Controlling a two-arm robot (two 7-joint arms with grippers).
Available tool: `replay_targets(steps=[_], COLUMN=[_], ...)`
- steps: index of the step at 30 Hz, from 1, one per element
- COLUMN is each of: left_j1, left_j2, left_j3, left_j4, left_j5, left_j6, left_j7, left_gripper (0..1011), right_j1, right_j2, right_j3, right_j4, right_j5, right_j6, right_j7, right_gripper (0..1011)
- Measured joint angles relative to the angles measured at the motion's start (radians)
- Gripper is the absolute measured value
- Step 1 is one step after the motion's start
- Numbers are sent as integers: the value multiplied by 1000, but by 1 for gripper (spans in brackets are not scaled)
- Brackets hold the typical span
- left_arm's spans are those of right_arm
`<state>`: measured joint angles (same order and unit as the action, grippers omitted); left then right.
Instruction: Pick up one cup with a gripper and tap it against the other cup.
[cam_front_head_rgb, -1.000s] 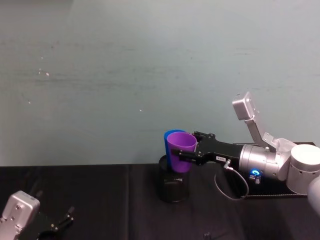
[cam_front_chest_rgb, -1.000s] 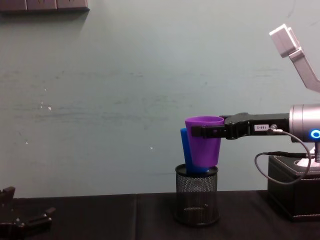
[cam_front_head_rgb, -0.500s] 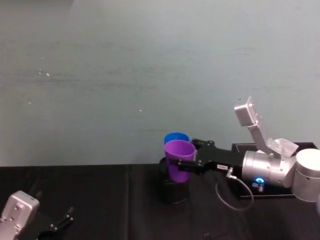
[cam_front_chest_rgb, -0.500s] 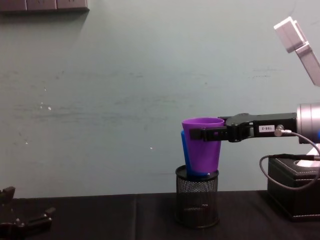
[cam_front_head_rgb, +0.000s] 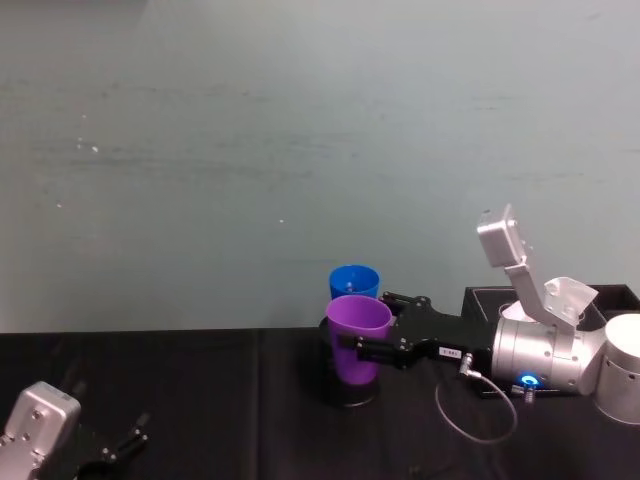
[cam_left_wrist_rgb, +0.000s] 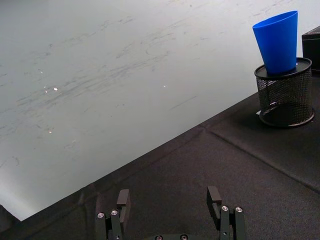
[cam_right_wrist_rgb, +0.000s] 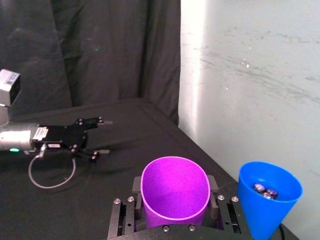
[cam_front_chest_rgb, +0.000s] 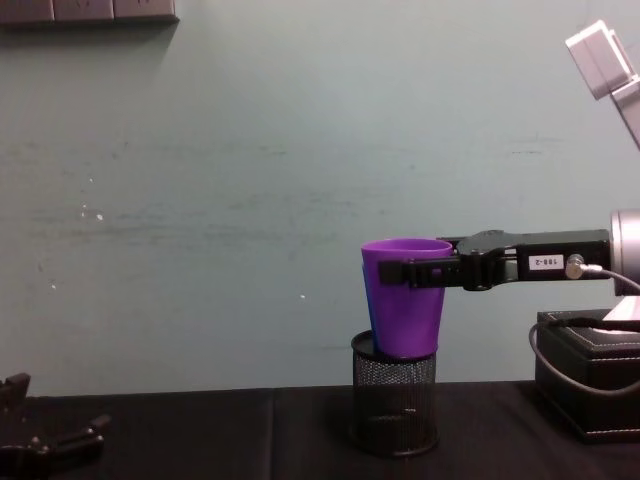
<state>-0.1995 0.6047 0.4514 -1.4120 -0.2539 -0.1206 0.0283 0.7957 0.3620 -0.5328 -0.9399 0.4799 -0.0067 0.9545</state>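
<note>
The right gripper (cam_front_head_rgb: 376, 322) reaches in from the right, level and sideways, its flat black jaws clenched on the purple tumbler (cam_front_head_rgb: 358, 312) just under the rim. In the right wrist view the fingers (cam_right_wrist_rgb: 137, 189) press against both sides of the cup. The tumbler hangs upright above the black tabletop (cam_front_head_rgb: 200, 400), its base down about level with the rim of the wire-mesh pen holder (cam_front_chest_rgb: 393, 405); I cannot tell whether the two touch.

The blue tumbler (cam_left_wrist_rgb: 278, 42) stands on top of that holder near the tabletop's rear edge, close to the pale green wall (cam_front_head_rgb: 250, 150), upright. The purple cup is just beside it, on the robot's side, and their rims show a narrow gap. A few small dark objects (cam_right_wrist_rgb: 265, 189) lie inside the blue one.

A black box (cam_front_chest_rgb: 590, 385) sits at the right rear edge. The left gripper (cam_left_wrist_rgb: 167, 197) rests low at the front left corner, fingers spread.
</note>
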Motion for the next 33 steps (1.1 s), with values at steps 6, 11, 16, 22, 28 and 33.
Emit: replay_targets(steps=[6, 11, 16, 22, 28, 33], left_j1=[0, 0, 0, 0, 0, 0], left_j2=[0, 0, 0, 0, 0, 0], left_j3=[0, 0, 0, 0, 0, 0], left_j4=[0, 0, 0, 0, 0, 0], left_j5=[0, 0, 0, 0, 0, 0], left_j6=[0, 0, 0, 0, 0, 0], left_j7=[0, 0, 0, 0, 0, 0], left_gripper=[1000, 1000, 1000, 1000, 1000, 1000], right_j1=[-36, -72, -108, -158, -194, -216], right_j2=[35, 71, 101, 130, 157, 175], right_j3=[-7, -14, -17, -21, -36, -50], right_j4=[-83, -170, -242, -309, -349, -372], right_j5=[19, 33, 49, 73, 76, 72], right_j6=[29, 49, 60, 64, 61, 53], right_j7=[-9, -19, -29, -46, -72, -91], right_gripper=[733, 733, 733, 733, 733, 733])
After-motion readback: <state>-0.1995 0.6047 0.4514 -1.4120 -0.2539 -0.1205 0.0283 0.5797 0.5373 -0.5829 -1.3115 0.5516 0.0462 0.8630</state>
